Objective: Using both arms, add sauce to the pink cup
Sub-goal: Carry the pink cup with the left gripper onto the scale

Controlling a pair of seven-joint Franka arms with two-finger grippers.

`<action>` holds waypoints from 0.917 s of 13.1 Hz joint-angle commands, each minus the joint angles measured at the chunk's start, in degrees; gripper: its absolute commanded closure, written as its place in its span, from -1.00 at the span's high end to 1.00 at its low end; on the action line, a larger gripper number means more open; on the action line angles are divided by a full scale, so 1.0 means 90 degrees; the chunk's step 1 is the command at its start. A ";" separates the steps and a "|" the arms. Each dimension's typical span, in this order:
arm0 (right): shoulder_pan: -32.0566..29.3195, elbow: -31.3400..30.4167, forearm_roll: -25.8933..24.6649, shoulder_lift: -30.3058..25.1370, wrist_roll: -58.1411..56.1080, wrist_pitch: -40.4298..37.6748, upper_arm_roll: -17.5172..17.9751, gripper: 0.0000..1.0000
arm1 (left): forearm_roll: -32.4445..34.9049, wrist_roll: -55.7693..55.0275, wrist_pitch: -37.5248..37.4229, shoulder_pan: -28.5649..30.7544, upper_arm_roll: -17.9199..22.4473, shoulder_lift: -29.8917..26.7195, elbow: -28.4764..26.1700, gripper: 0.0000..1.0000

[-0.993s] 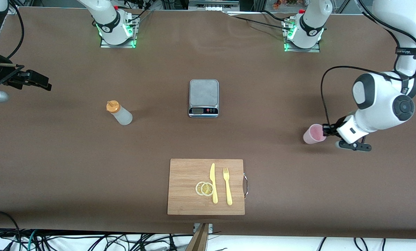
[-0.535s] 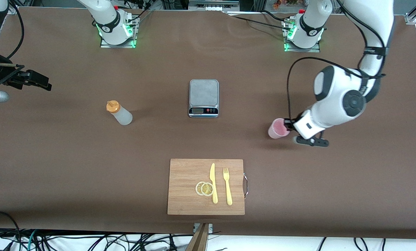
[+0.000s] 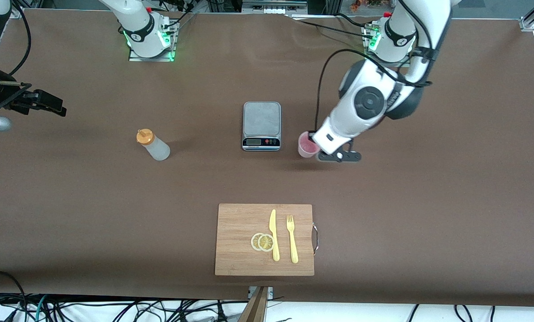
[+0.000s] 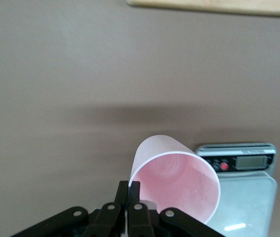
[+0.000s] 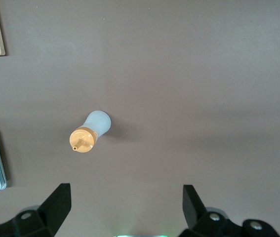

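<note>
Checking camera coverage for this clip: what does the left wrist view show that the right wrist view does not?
Only the left wrist view shows the pink cup, pinched at its rim by the shut left gripper. Only the right wrist view shows the sauce bottle standing on the table, with the open right gripper above it. Both show the scale and an edge of the cutting board.

The left arm swings in from its end of the table toward the middle. Its left gripper stays pinched on the rim of the pink cup and carries it along. Now the cup hangs just beside the scale, up off the table.
</note>
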 commanded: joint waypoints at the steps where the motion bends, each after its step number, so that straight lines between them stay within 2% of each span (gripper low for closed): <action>1: -0.0013 0.0032 0.0012 -0.0076 -0.0009 -0.0088 0.0035 1.00 | -0.0173 -0.0428 -0.0075 -0.0451 0.0125 -0.0077 0.0015 -0.98; 8: -0.0003 0.0042 0.0012 -0.0076 0.0001 -0.0098 0.0045 1.00 | -0.0378 -0.1513 0.0558 -0.1311 0.0125 0.0050 -0.0092 -0.96; 12: -0.0003 0.0032 0.0012 -0.0076 0.0001 -0.0098 0.0035 1.00 | -0.0378 -0.1708 0.1037 -0.1526 0.0125 0.0001 -0.0541 -0.95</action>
